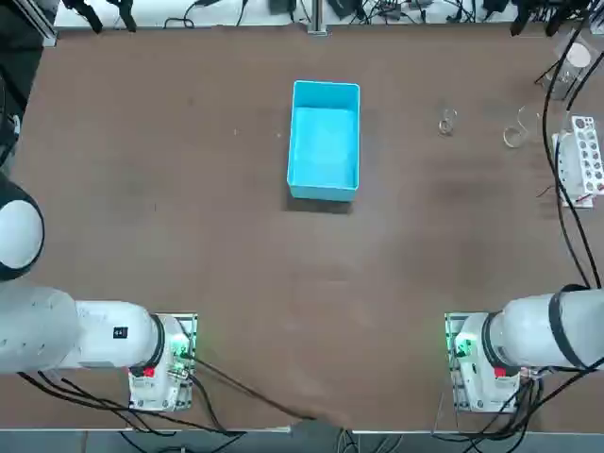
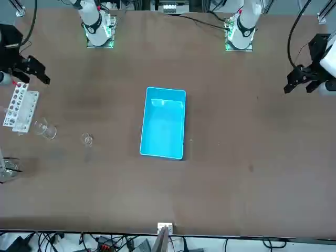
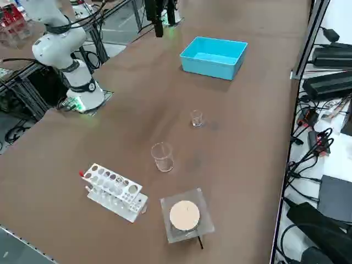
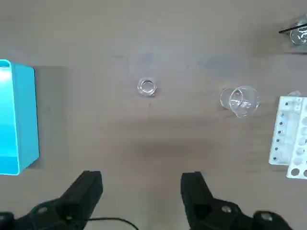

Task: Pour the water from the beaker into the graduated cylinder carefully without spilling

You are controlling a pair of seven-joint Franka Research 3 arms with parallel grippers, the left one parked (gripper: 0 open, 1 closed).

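Since the beaker [image 4: 146, 86] stands untouched on the bare table [image 1: 189, 236], the step in hand is, by my judgement, the reach and first grasp. It is the small short clear glass, standing upright between the blue tray [image 1: 326, 140] and the larger clear glass, the graduated cylinder [image 4: 240, 101], and well apart from both. In the top view the beaker [image 1: 447, 122] sits in the far right part of the table, with the graduated cylinder [image 1: 514, 132] to its right and the white rack with holes [image 1: 585, 156] further right again, at the table's edge.

To do this well, the gripper should come down centred over the beaker, fingers either side of the wall, and close gently on the glass, low enough to keep it from tipping. Clear glass is slippery, so a squeeze that is too light risks a slide and one that is off-centre risks a knock-over and a spill.

The right gripper [image 4: 141, 189] hangs above the table on the near side of the beaker, released, its two fingers spread wide with nothing between them and touching nothing.
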